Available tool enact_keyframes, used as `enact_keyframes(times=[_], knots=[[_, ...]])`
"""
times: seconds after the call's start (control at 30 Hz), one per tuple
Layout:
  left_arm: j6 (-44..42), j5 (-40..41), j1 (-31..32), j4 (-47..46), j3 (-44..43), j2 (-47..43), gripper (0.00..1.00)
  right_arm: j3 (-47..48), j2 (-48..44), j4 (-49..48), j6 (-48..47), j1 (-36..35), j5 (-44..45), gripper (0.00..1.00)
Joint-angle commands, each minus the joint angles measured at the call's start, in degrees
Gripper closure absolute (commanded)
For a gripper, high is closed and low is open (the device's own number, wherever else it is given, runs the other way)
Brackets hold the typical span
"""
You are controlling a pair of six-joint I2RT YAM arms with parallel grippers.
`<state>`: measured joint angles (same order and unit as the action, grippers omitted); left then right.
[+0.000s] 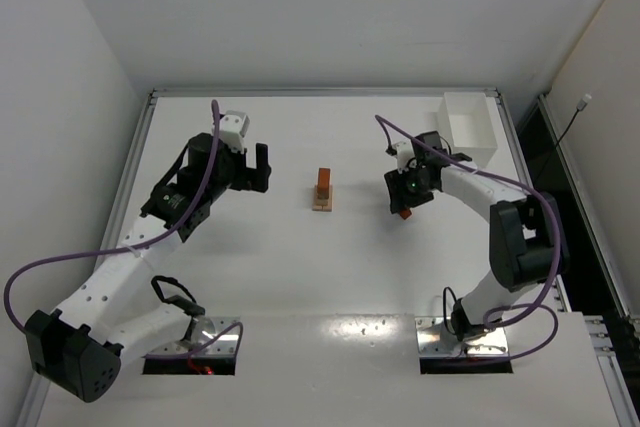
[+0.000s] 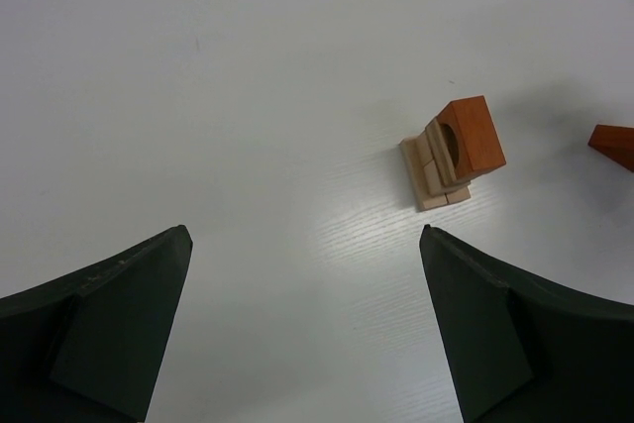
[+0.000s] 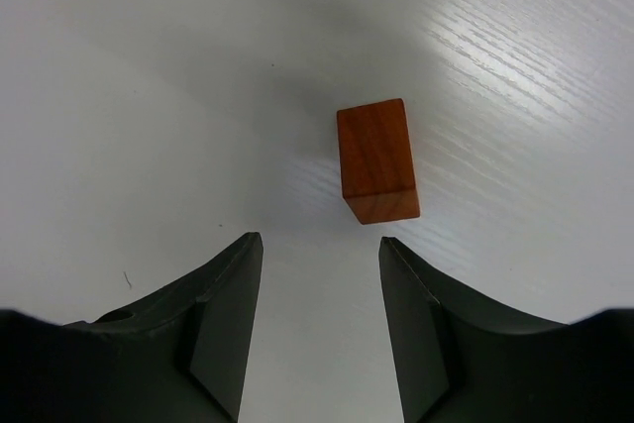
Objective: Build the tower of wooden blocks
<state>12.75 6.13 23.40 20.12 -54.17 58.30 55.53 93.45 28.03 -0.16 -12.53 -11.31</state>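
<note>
The wood block tower (image 1: pixel 323 190) stands mid-table: pale tan blocks at the bottom and a reddish-orange block (image 2: pixel 473 133) on top, with an arch opening showing below it. My left gripper (image 1: pixel 258 169) hovers left of the tower, wide open and empty; in the left wrist view the tower (image 2: pixel 453 151) lies beyond the left gripper (image 2: pixel 305 235). A loose reddish-orange rectangular block (image 3: pixel 376 160) rests on the table just past the tips of my right gripper (image 3: pixel 320 240), which is open with nothing between its fingers. From above, that block (image 1: pixel 404 214) peeks out under the right gripper (image 1: pixel 405 202).
A white rectangular box (image 1: pixel 467 127) sits at the back right corner, behind the right arm. The table has a raised metal rim (image 1: pixel 320 92) along the back. The loose orange block (image 2: pixel 614 144) shows at the right edge of the left wrist view.
</note>
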Motion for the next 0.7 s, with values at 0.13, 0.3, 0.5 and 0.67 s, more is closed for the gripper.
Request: enact_keyframes(times=[0.13,0.3,0.5,0.67], knots=[[0.87,-2.26,-0.72,-0.96,-1.55,0.31,0.01,3.53,0.85,1.07,-7.04,1.37,-1.35,0.51],[0.87,-2.26,-0.72,-1.49,-1.55,0.85,0.01,4.59,3.22,1.58,-8.09,1.37,-0.64,0.50],[0.87,-2.26,-0.72,-1.49,-2.08,1.37,0.01,6.96,5.08,2.11,-8.63,1.37,-0.64,0.47],[0.35,-2.26,-0.72,-2.01,-2.08,1.90,0.01,8.46,7.36,2.73,-9.15,1.37,-0.64,0.47]])
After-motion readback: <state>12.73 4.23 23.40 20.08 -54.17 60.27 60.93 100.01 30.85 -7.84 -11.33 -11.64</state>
